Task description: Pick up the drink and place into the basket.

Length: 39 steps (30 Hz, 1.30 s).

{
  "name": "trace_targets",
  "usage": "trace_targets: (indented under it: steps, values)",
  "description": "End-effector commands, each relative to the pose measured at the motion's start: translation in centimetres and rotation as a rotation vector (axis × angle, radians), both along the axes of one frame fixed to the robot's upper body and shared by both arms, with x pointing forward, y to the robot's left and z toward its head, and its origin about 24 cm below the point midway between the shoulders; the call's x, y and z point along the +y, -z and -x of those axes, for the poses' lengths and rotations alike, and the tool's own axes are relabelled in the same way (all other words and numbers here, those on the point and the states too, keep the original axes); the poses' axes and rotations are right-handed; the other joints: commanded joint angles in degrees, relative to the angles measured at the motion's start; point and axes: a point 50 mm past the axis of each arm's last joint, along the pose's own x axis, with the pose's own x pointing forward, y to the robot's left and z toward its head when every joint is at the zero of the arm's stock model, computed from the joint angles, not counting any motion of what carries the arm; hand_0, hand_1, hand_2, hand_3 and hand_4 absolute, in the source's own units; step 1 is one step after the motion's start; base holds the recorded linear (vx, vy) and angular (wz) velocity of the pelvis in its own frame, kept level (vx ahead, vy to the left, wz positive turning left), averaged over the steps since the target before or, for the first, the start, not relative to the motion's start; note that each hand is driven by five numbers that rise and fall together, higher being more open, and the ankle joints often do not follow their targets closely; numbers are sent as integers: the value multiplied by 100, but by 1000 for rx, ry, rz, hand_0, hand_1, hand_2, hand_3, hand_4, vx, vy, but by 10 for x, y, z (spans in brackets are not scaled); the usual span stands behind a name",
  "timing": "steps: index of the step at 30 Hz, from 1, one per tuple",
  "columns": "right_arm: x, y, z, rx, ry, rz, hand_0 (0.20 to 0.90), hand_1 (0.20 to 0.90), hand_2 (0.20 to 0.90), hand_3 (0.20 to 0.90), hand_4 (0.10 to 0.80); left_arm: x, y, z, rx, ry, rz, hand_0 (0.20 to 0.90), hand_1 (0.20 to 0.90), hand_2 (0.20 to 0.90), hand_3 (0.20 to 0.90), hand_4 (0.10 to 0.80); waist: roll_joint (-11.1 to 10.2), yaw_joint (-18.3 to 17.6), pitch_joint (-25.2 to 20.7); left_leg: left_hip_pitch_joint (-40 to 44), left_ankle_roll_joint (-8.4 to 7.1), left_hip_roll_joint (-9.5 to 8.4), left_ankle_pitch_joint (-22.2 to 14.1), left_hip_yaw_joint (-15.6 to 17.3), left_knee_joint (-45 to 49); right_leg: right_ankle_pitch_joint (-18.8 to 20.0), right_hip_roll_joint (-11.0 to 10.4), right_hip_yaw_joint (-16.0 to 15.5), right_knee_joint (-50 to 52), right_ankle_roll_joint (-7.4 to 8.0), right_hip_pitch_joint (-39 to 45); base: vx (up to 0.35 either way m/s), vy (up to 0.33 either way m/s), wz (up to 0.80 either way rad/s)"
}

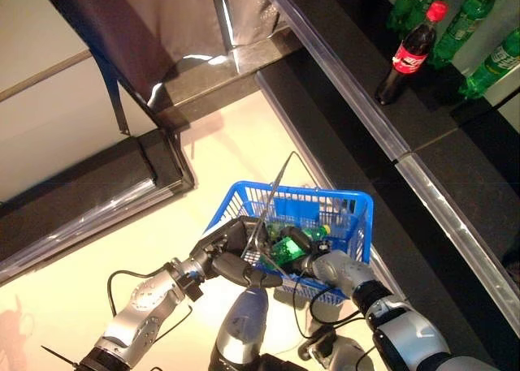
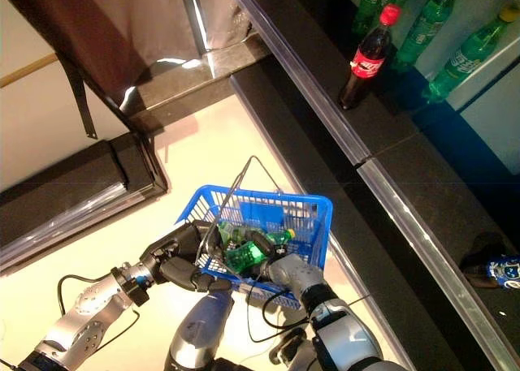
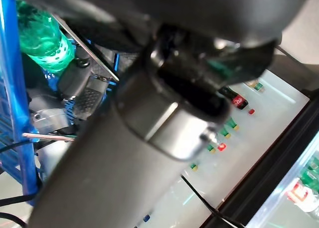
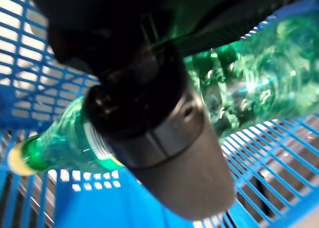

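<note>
The blue basket (image 1: 325, 194) hangs raised in front of me, above the pale floor. My left hand (image 1: 231, 253) is shut on its thin wire handles (image 1: 275, 194) at the basket's near left side. My right hand (image 1: 329, 267) reaches over the near rim into the basket. Its fingers and thumb are curled round a green drink bottle with a yellow cap (image 1: 286, 248), which lies on its side inside the basket. The right wrist view shows the thumb across the green bottle (image 4: 239, 98) against the blue mesh. The bottle also shows in the left wrist view (image 3: 42, 36).
A long dark shelf with a metal edge (image 1: 357, 103) runs diagonally on the right. On it stand a cola bottle with a red cap (image 1: 410, 50) and green bottles (image 1: 471, 18). A dark low cabinet (image 1: 97, 184) stands at the left.
</note>
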Motion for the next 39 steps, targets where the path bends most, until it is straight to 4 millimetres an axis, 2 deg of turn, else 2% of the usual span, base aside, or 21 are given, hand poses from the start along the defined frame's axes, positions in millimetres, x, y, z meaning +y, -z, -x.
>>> trace_targets:
  steps: [1, 4, 10, 20, 21, 27, 35, 39]
  values:
    - [23, -13, -5, -53, -92, -82, 900, 900, 900, 900, 800, -47, -109, 11, -478, 262, 488, 300, 300, 300, 200, 100, 159, 43, -714, -72, 230, -201, -433, -125, 528, 1078, 308, -11, -761, -423, 26, 0, 0, 0]
    - [16, -12, -7, -75, -81, -56, 900, 900, 900, 900, 800, -49, -107, 10, -442, 257, 500, 300, 300, 300, 200, 100, 156, 32, -703, -71, 233, -196, -434, -106, 536, 1087, 303, -6, -747, -415, 21, 0, 0, 0]
    - [7, -16, -12, -208, -138, 30, 900, 900, 900, 900, 800, -46, -89, 5, -354, 181, 467, 300, 300, 300, 200, 100, 112, -61, -675, -35, 229, -155, -442, -28, 538, 1100, 300, 36, -722, -397, -8, 0, 0, 0]
    - [0, -19, -5, -346, -220, 132, 900, 900, 900, 900, 800, -41, -79, 8, -347, 123, 454, 300, 300, 300, 200, 100, 12, -245, -644, -20, 248, -46, -431, 130, 495, 1110, 336, 141, -744, -400, -80, -8, -1, -3]
    - [1, -31, -1, -457, -294, 175, 900, 900, 900, 900, 800, -37, -73, 9, -352, 81, 426, 300, 300, 300, 200, 100, -35, -377, -631, -85, 285, 19, -280, 223, 499, 1251, 353, 130, -773, -457, -154, -69, 11, -30]
    - [-3, -50, 25, -746, -436, 243, 900, 900, 900, 900, 800, -24, -58, 11, -338, -59, 385, 300, 300, 300, 200, 100, -201, -673, -598, -68, 312, 131, -262, 402, 476, 1248, 398, 273, -777, -439, -233, -28, 4, -20]
    - [-25, -82, 43, -1008, -537, 354, 900, 900, 900, 900, 800, -8, -43, 11, -291, -178, 323, 300, 300, 300, 200, 100, -429, -911, -644, -29, 316, 237, -254, 582, 479, 1277, 463, 430, -787, -379, -284, -7, -18, -11]
    - [-30, -94, 48, -1089, -557, 371, 900, 900, 900, 900, 800, -2, -35, 11, -264, -232, 299, 300, 300, 300, 200, 100, -516, -996, -668, 34, 318, 282, -259, 673, 449, 1291, 510, 518, -840, -352, -259, 4, -22, -10]
